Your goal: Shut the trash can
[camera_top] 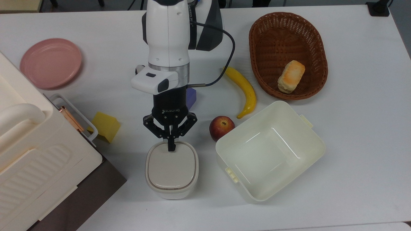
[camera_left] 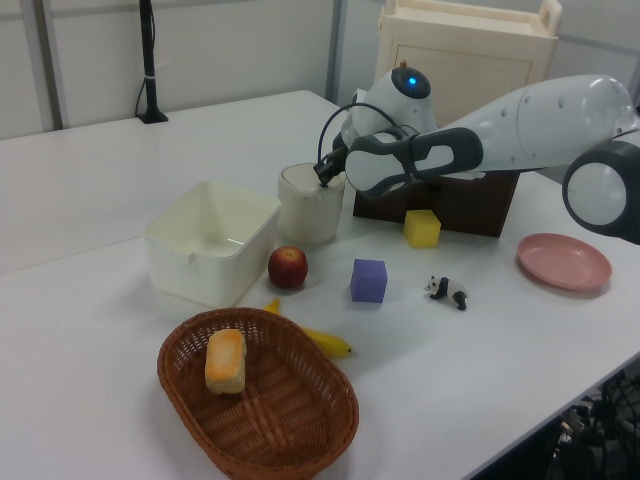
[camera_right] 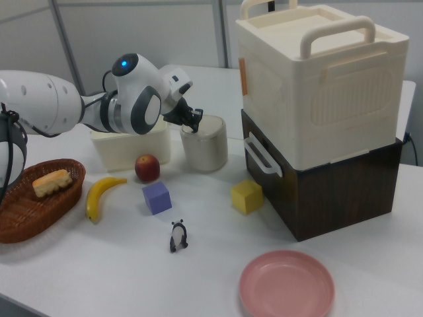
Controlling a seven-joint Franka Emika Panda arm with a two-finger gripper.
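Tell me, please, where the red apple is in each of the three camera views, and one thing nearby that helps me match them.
Top view: the apple lies at centre, touching the large tub's upper-left corner.
Left view: the apple lies left of centre, at the tub's right.
Right view: the apple lies left of centre, in front of the tub.
Shared landmark: the trash can under the gripper, close to the apple.
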